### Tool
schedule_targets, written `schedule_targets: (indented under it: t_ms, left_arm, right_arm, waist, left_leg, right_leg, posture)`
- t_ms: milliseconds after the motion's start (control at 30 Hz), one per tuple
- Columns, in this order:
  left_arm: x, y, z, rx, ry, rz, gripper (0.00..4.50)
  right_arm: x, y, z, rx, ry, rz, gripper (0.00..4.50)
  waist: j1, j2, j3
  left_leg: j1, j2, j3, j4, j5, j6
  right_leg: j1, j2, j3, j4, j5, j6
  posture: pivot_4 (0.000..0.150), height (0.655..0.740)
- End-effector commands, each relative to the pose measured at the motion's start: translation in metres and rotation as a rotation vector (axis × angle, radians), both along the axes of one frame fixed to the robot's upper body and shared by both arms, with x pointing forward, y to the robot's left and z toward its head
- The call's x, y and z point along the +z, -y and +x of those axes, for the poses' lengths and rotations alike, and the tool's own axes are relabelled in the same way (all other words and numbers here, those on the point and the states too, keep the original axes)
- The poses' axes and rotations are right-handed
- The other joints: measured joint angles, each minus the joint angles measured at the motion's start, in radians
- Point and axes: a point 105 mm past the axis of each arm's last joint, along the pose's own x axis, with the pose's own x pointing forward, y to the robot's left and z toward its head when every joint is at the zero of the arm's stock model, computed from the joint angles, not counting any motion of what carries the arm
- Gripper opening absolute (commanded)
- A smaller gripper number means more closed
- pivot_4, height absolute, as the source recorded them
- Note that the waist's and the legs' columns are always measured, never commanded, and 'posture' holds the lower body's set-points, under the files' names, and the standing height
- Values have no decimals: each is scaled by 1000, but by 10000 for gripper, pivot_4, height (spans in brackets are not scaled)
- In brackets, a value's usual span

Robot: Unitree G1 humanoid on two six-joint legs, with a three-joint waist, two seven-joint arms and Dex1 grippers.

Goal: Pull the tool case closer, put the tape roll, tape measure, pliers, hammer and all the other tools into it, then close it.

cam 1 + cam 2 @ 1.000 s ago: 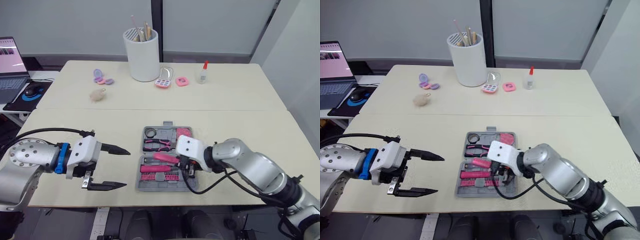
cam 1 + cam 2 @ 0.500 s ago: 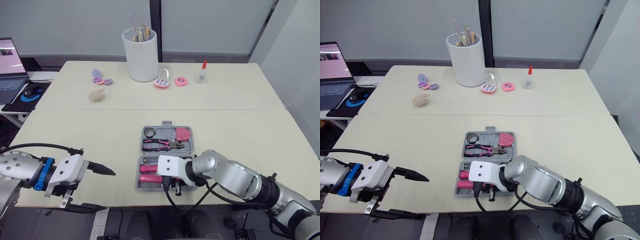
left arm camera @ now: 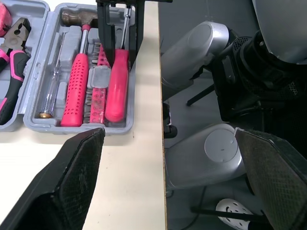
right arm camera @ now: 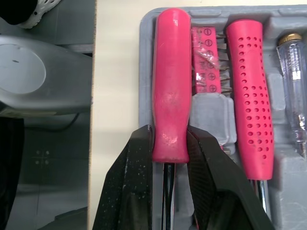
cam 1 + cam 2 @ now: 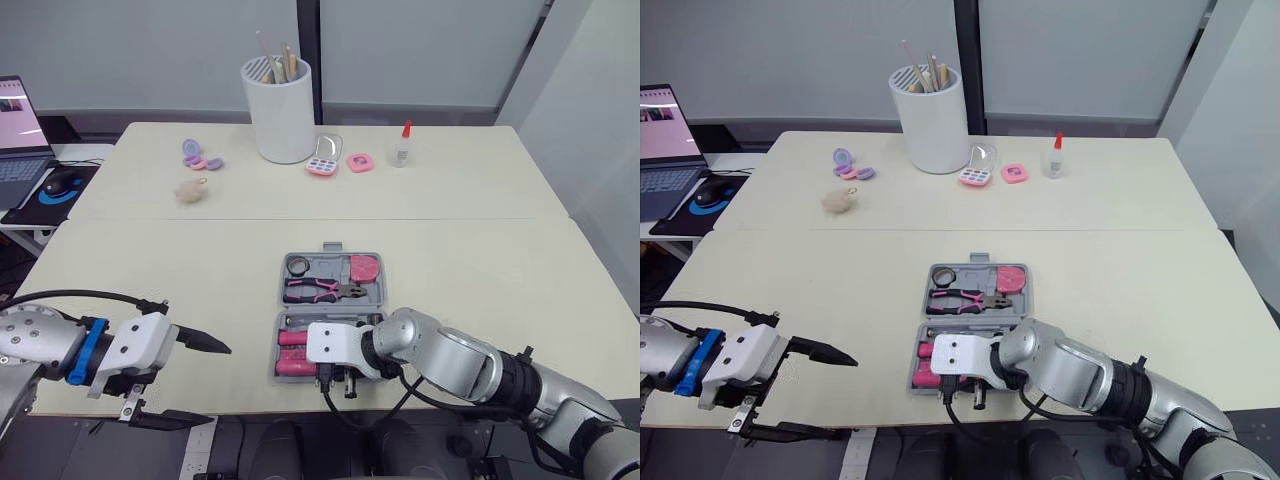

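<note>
Two cream tables (image 5: pixel 470 250) stand pushed together in front of grey wall panels, and from where I stand the tool case (image 5: pixel 372 300) lies opened flat near the front edge of the nearer one, both grey halves facing up.

The far half holds a small dark tape roll (image 5: pixel 298 266), the pink tape measure (image 5: pixel 367 268) beside it, and the pink-handled pliers (image 5: pixel 315 290) lying across below them. The near half holds the hammer (image 3: pixel 76 86) with its dotted pink handle, a clear-handled tester (image 3: pixel 52 72), a strip of pink bits (image 3: pixel 98 91) and a pink screwdriver (image 4: pixel 170 81) in the slot nearest the table's front edge.

The right gripper (image 5: pixel 335 376) hangs at the front rim of the case, its two black fingers (image 4: pixel 139 163) pressed against either side of the screwdriver's handle where it meets the shaft, pinching it as it lies in its slot.

The left gripper (image 5: pixel 203 383) is well to the left of the case, at the front edge of the table, its fingers spread wide and holding nothing. One finger reaches over the tabletop; the other sits past the edge.

On the far table stand a white pot (image 5: pixel 278 110) full of brushes and sticks, a small glue bottle (image 5: pixel 400 148), two pink compacts (image 5: pixel 325 163), some purple pieces (image 5: pixel 197 155) and a fluffy beige ball (image 5: pixel 190 190). A laptop (image 5: pixel 18 120) and a mouse (image 5: pixel 60 183) sit on a side desk to the left.
</note>
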Motion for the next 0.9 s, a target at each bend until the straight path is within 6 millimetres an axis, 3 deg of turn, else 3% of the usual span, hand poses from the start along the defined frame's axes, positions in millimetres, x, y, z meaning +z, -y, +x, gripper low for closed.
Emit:
schedule_targets:
  t_ms: [33,500,567,633,900]
  left_arm:
    - [7,3,-1,-19,17,10,45000]
    - [6,3,-3,0,13,7,45000]
    - [5,2,-3,0,12,8,45000]
    - [4,2,-2,0,12,8,45000]
    - [1,3,2,-7,24,-1,45000]
  right_arm:
    - [4,-6,0,36,42,18,7094]
    - [-2,-5,-6,64,18,11,7094]
    - [0,-6,-4,63,25,16,14456]
    - [3,-6,-2,62,32,21,18020]
    - [18,-10,0,61,33,80,18020]
  waist:
    - [0,0,0]
    - [0,0,0]
    - [0,0,0]
    - [0,0,0]
    - [0,0,0]
  left_leg:
    - [0,0,0,0,0,0]
    - [0,0,0,0,0,0]
    - [0,0,0,0,0,0]
    - [0,0,0,0,0,0]
    - [0,0,0,0,0,0]
  right_leg:
    - [0,0,0,0,0,0]
    - [0,0,0,0,0,0]
    - [0,0,0,0,0,0]
    - [0,0,0,0,0,0]
    - [0,0,0,0,0,0]
  posture:
    - [1500,7400]
    - [1500,7400]
    - [1500,7400]
    - [1500,7400]
    - [1500,7400]
